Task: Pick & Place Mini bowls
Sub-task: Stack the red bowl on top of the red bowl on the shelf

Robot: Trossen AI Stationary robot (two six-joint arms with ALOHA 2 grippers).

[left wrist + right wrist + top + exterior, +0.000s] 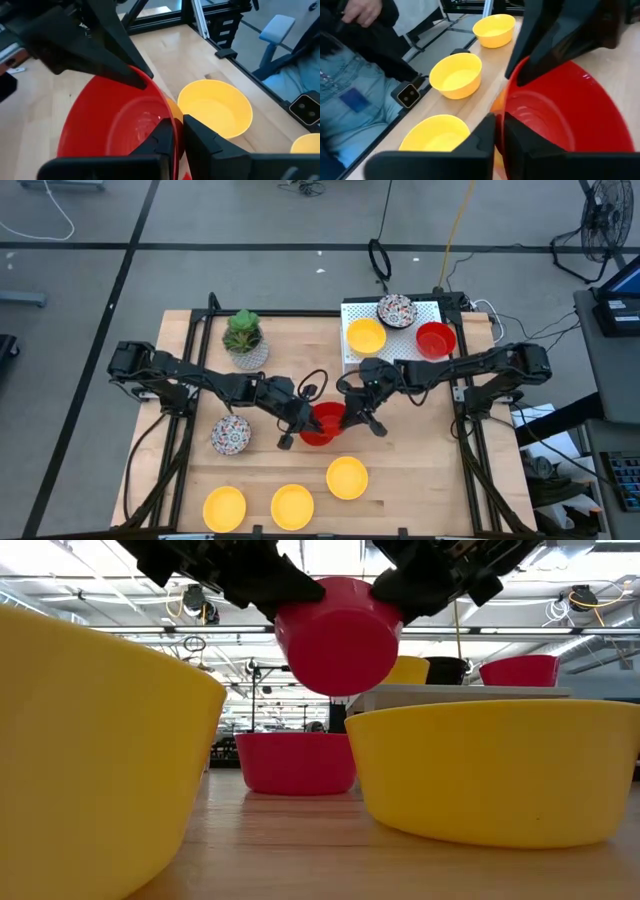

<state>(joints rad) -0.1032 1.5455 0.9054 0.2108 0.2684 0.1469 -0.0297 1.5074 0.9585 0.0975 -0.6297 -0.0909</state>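
Both pairs of jaws are clenched on the rim of one red bowl (322,423), held in the air at the table's middle. The left gripper (297,417) pinches the rim at the bowl's nine o'clock side, with one finger inside the wall and one outside; the right gripper (352,412) pinches the opposite rim at about two o'clock in the same way. In the low view the lifted bowl (338,636) hangs clear of the wood, with a second red bowl (295,762) standing on the table under and behind it.

Outward from there, seen from above: a speckled white bowl (231,434) sits at nine o'clock from the held bowl, beside the left arm. Three yellow bowls lie along the table's near edge, at six o'clock (346,477), seven o'clock (292,505) and farther toward seven o'clock (224,508). A potted plant (243,338) stands at ten o'clock. At one o'clock a white tray (428,313) carries another yellow bowl (365,336), another red bowl (435,339) and another speckled bowl (396,310).

The wooden table (420,470) bears all of it.
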